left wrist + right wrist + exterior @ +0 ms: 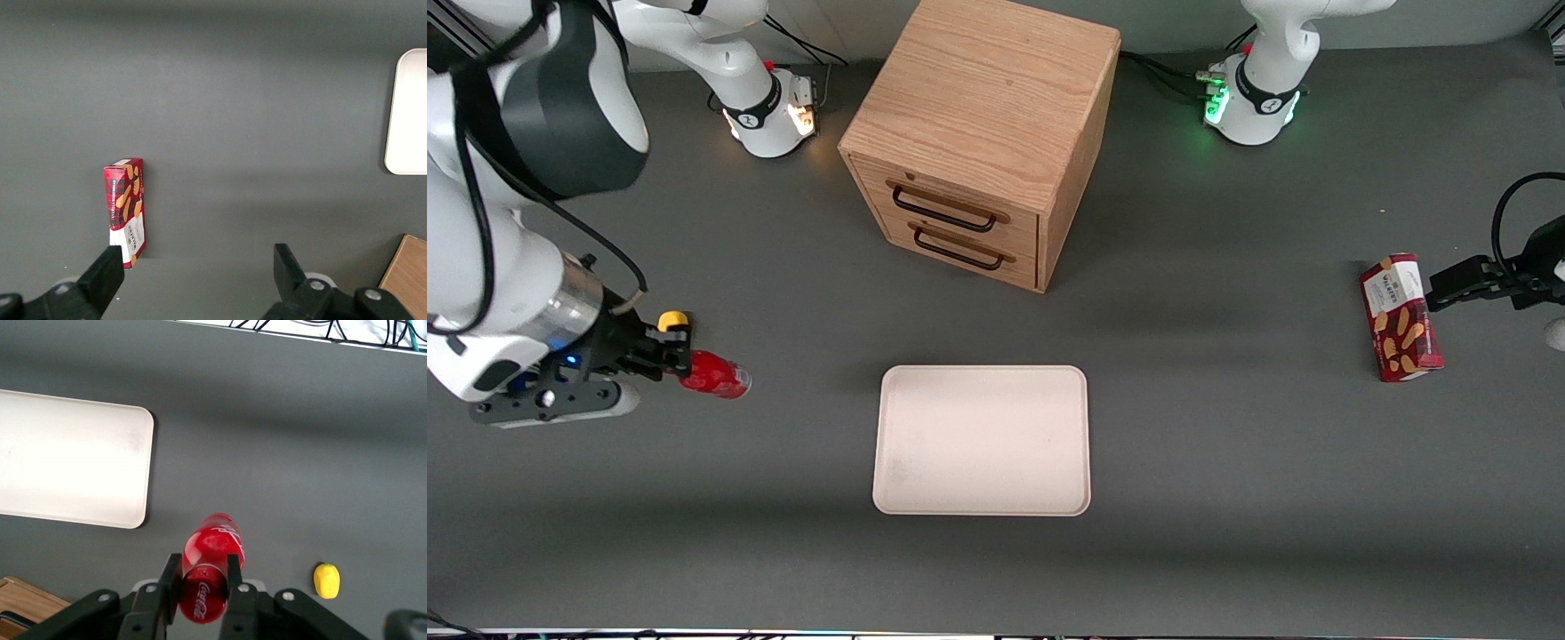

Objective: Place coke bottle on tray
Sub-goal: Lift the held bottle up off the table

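Glossy plastic coke bottle (212,563); matt smooth tray (983,440); wood-grain cabinet (983,116).

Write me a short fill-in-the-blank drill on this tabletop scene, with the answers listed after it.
1. The gripper is shut on the ____, toward the working arm's end of the table.
2. The cream-pink tray has ____ lying on it.
3. The wooden cabinet has ____ drawers, each with a dark handle.
4. The small lump beside the coke bottle is ____ in colour.

Missing words: coke bottle; nothing; two; yellow
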You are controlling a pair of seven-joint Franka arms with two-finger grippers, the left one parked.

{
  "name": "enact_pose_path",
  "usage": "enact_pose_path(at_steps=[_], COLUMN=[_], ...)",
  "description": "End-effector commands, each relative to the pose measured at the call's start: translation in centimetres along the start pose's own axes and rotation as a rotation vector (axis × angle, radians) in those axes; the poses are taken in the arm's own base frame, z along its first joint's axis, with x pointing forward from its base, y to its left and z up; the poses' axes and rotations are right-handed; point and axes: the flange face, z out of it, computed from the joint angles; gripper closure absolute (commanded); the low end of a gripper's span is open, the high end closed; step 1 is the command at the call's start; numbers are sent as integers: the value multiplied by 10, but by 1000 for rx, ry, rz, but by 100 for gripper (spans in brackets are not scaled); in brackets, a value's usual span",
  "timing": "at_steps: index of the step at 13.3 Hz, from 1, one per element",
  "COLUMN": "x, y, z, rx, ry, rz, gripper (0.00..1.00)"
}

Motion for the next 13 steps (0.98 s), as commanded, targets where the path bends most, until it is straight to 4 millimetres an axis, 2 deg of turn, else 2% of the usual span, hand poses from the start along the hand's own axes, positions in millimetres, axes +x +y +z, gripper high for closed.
enact_pose_path(at_steps=[1,4,6,10,11,13], x=[-6,-13,-20,-29,-29,-25], y=[-7,-43,-80,-141,-151,-154], z=[-4,-14,-15,-17,-13,-10], rx=[-1,6,10,41,44,57], ry=[2,17,23,47,51,66], rz=[-31,-38,12,100,107,109], gripper=[100,100,100,100,100,100])
